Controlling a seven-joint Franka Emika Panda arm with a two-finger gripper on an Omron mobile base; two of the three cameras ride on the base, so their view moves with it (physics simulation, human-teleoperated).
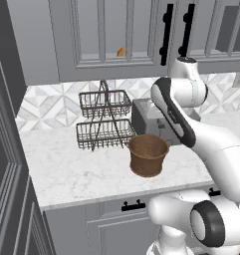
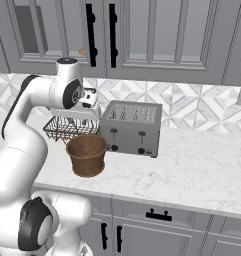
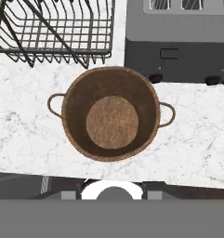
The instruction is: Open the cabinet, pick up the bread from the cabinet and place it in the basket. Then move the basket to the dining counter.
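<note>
You have it all left: the gray glass-paned cabinet (image 1: 116, 37) is closed, the tan loaf (image 1: 121, 52) inside, the brown woven basket (image 3: 111, 113) empty. Claw state: cannot tell.

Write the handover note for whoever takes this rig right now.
Gripper: above the basket, looking straight down into it; open or shut can't be told.
Basket: empty, on the worktop in front of the toaster, beside the wire rack.
Bread: behind the cabinet glass; doors shut.
Done: nothing.
Left: open cabinet, bread into basket, basket to the dining counter.
</note>
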